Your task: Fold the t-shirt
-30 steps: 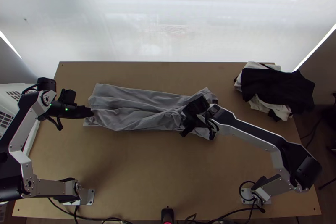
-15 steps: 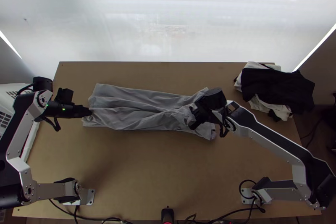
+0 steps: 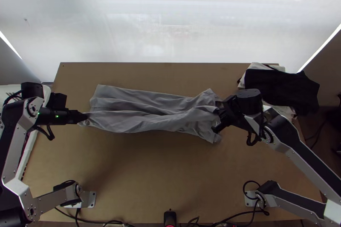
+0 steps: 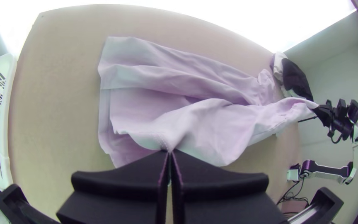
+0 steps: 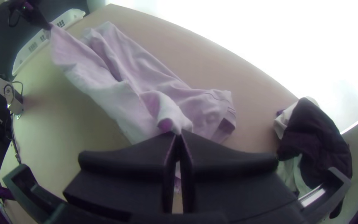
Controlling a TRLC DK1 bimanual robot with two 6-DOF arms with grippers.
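In the top view the grey t-shirt (image 3: 145, 118) lies as a long, wrinkled strip across the table, its near layer drawn up between the two grippers. My left gripper (image 3: 84, 117) is at its left end, and my right gripper (image 3: 216, 120) at its right end. In the left wrist view the left gripper (image 4: 169, 152) is shut on an edge of the t-shirt (image 4: 204, 124), which rises toward the fingers. The right wrist view has the right gripper (image 5: 179, 135) shut on a bunched part of the t-shirt (image 5: 104, 91).
A pile of black and white clothes (image 3: 283, 88) lies at the table's far right corner. A white basket (image 4: 7, 124) with cloth in it stands beyond the left edge. Cables run along the near edge.
My right gripper has moved right to the t-shirt's right end. My left gripper has moved slightly left, and the near layer has been pulled straighter and stretched further left.
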